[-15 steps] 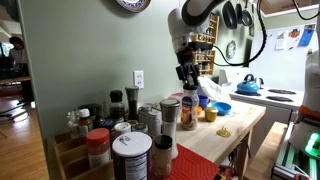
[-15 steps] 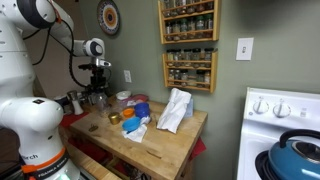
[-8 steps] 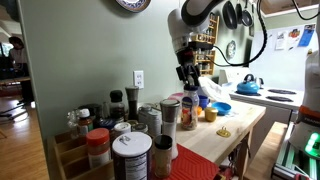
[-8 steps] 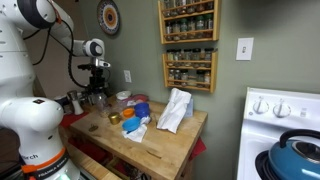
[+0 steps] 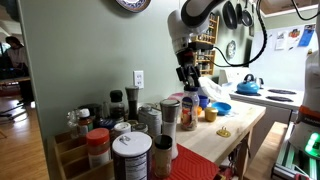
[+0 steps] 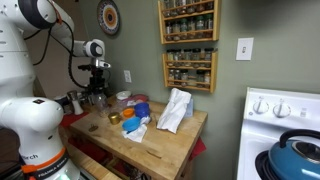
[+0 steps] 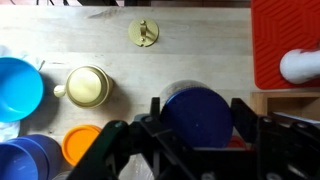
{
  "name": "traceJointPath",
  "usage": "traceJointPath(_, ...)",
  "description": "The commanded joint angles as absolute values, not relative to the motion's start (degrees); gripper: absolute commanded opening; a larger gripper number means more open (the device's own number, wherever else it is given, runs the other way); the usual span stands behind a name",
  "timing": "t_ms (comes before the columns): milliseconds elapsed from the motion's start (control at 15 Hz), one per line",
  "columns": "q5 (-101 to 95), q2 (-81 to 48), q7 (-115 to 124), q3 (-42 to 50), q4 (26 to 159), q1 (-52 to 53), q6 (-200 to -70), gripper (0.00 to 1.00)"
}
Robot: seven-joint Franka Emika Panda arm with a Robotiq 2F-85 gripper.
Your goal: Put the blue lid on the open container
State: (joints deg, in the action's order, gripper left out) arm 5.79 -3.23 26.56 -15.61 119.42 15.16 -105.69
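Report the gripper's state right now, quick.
The gripper is partly open, holding the blue lid between its fingers.

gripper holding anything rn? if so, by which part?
Yes, the blue lid. The gripper appears to pinch it across its rim, one finger on each opposite edge, disc lying flat. This shows in the wrist view and the first exterior view; the second exterior view is too small to confirm.

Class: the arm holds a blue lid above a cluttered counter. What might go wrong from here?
1. The lid seems pinched only at its edges by the fingers, so it might tilt or slip.
2. The yellow jar sits close to the blue bowl and an orange lid; lowering there may knock them.
3. The lid hides what lies beneath it in the wrist view, so alignment is hard to judge.
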Motion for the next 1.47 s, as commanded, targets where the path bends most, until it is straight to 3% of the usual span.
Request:
traceJointPath(0, 6.2, -3.5, 27.2, -15.4, 120.7, 15.6, -107.1, 0.93)
traceJointPath(200, 6.1, -2.4, 27.1, -15.3, 120.7, 15.6, -106.7, 1.0)
traceJointPath(600, 5.7, 1.3, 26.5, -15.6, 120.9, 15.6, -105.6, 1.0)
traceJointPath(1133, 8.7, 15.6, 22.2, -16.4, 125.1, 15.6, -105.8, 1.0)
traceJointPath(1200, 7.4, 10.7, 23.9, -16.8, 121.3, 14.9, -105.4, 1.0)
traceJointPath(1400, 7.9, 14.4, 23.2, -17.1, 123.0, 14.9, -105.3, 1.0)
